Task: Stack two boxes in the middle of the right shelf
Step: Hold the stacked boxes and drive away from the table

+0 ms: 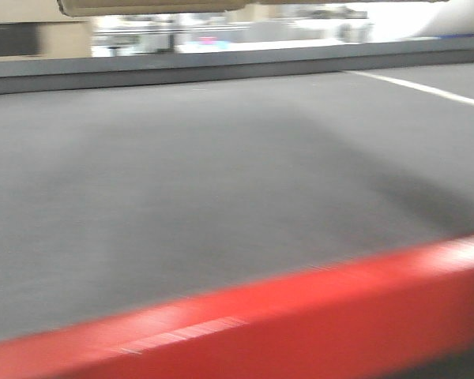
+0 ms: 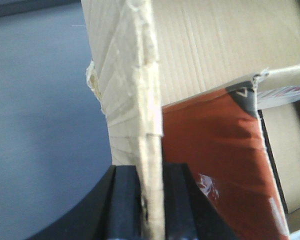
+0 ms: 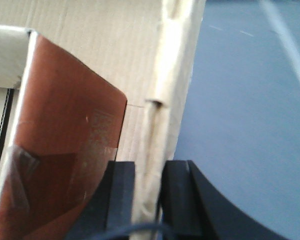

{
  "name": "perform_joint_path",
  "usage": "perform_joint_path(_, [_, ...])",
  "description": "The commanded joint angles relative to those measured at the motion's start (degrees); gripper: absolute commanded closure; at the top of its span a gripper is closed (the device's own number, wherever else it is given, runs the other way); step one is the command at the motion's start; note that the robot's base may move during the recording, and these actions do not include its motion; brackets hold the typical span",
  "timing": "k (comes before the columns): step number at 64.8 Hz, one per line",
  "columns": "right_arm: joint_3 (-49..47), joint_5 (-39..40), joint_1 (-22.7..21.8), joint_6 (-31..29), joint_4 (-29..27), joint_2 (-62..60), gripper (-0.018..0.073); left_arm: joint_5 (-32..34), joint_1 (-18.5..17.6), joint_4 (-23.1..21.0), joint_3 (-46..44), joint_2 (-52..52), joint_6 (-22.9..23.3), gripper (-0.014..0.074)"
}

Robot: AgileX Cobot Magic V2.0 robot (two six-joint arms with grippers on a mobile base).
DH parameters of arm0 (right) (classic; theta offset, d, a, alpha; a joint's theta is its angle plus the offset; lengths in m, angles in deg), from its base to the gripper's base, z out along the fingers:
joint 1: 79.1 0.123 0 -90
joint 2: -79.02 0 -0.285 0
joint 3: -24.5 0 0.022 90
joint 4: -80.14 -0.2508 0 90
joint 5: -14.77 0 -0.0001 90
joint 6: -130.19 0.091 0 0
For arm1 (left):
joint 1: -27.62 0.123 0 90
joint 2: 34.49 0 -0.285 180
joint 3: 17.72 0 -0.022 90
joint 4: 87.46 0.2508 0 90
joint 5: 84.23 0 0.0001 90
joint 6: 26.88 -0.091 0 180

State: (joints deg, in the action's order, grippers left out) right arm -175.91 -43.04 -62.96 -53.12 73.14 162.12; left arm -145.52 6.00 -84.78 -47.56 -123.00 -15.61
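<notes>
And the left pincer [image 2: 151,200] is clamped tight on the box [image 2: 220,50] wall, which rises straight up out of its grip! A red pack [image 2: 215,165] sits just right of it, inside; grey tabletop [image 2: 40,130] off left. The right pincer [image 3: 147,200] mirrors it: clamped on a box wall, red pack at its left, tabletop to its right.
</notes>
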Motion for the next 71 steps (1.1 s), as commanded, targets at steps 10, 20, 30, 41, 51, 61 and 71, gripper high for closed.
perform_joint_path(10, [-0.58,1.63,-0.48,-0.24,0.38,-0.49,0.0713,4.10,-0.43,-1.85,-0.80,0.95,-0.54,0.0708])
perform_joint_path(20, [-0.58,1.63,-0.48,-0.24,0.38,-0.49,0.0713,4.10,-0.43,-1.85,-0.80,0.95,-0.54,0.0708])
perform_joint_path(30, [-0.58,1.63,-0.48,-0.24,0.38,-0.49,0.0713,4.10,-0.43,-1.85,-0.80,0.95,-0.54,0.0708])
perform_joint_path(41, [-0.58,1.63,-0.48,-0.24,0.38,-0.49,0.0713,4.10,-0.43,-1.85,-0.80,0.95,-0.54,0.0708])
perform_joint_path(51, [-0.58,1.63,-0.48,-0.24,0.38,-0.49,0.0713,4.10,-0.43,-1.85,-0.80,0.95,-0.54,0.0708])
perform_joint_path(61, [-0.58,1.63,-0.48,-0.24,0.38,-0.49,0.0713,4.10,-0.43,-1.85,-0.80,0.95,-0.54,0.0708])
perform_joint_path(71, [-0.58,1.63,-0.48,-0.24,0.38,-0.49,0.0713,4.10,-0.43,-1.85,-0.80,0.95,-0.54,0.0708])
